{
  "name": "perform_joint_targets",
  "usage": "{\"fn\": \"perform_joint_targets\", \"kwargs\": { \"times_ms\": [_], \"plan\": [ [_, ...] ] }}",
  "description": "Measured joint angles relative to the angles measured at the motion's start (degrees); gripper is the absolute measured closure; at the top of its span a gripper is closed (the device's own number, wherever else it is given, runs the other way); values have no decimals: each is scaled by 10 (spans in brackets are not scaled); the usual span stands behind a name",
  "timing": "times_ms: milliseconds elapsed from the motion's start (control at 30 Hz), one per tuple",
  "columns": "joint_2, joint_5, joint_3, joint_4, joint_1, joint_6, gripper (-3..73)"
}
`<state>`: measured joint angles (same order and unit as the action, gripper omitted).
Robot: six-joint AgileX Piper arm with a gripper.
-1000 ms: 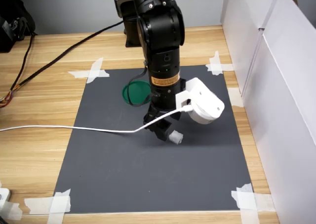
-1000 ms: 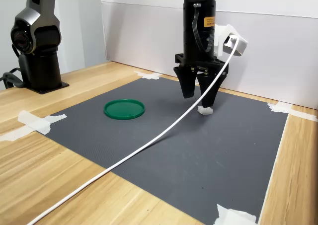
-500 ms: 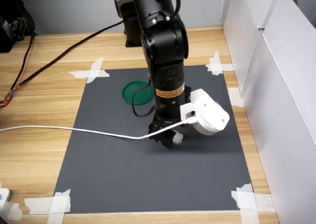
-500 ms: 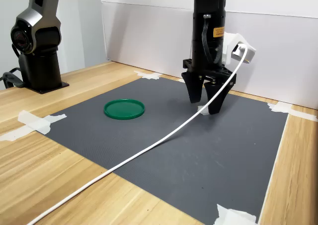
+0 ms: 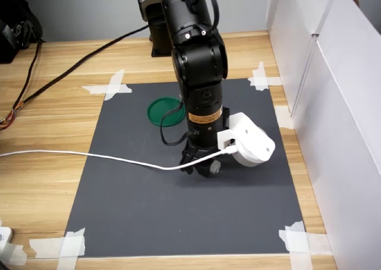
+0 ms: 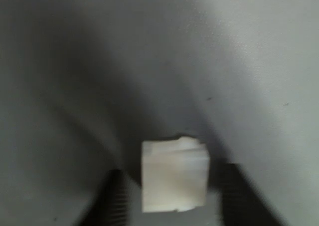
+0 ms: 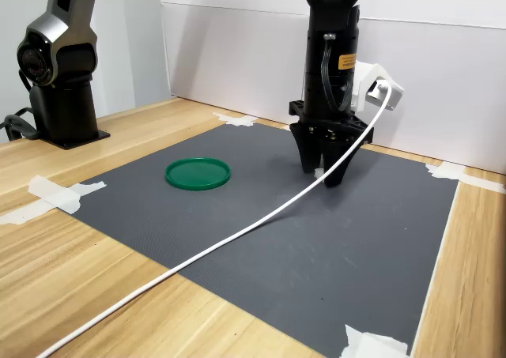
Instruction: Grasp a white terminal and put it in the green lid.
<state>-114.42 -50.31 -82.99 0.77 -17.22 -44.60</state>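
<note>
Currently your black gripper (image 7: pixel 322 171) is down at the dark grey mat (image 5: pixel 149 210), jaws spread either side of the tiny white plastic terminal block (image 6: pixel 174 175); wrist view shows a gap on both sides, so it's not clamped. Terminal sits on the mat, well apart from the flat round dark-green plastic lid (image 7: pixel 198 173), which lies nearer the arm's base. An orange-yellow label (image 5: pixel 202 117) wraps the arm's wrist; you can't read its text. White wrist camera housing (image 5: pixel 250 142) trails a white cable (image 7: pixel 198 253) across the mat. Mat corners are taped with white strips (image 5: pixel 108 87) to a light wooden table (image 5: pixel 47 121); white panels (image 7: pixel 237 58) wall the workspace.
</note>
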Motion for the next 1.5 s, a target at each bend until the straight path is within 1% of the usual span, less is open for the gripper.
{"fn": "perform_joint_targets", "kwargs": {
  "times_ms": [33,67,100,367,533,700,800,933,1033,1200,1400,1500],
  "plan": [
    [0,1,0,0,0,1,373],
    [0,1,0,0,0,2,414],
    [0,1,0,0,0,4,431],
    [14,-7,0,0,0,12,427],
    [66,-10,0,1,0,15,427],
    [132,-4,14,16,0,15,426],
    [179,14,55,24,0,15,426],
    [246,41,134,24,0,10,426],
    [296,47,189,23,0,10,426],
    [352,46,265,11,0,10,426],
    [383,27,338,-17,0,20,426],
    [389,18,356,-22,16,26,426]
  ]
}}
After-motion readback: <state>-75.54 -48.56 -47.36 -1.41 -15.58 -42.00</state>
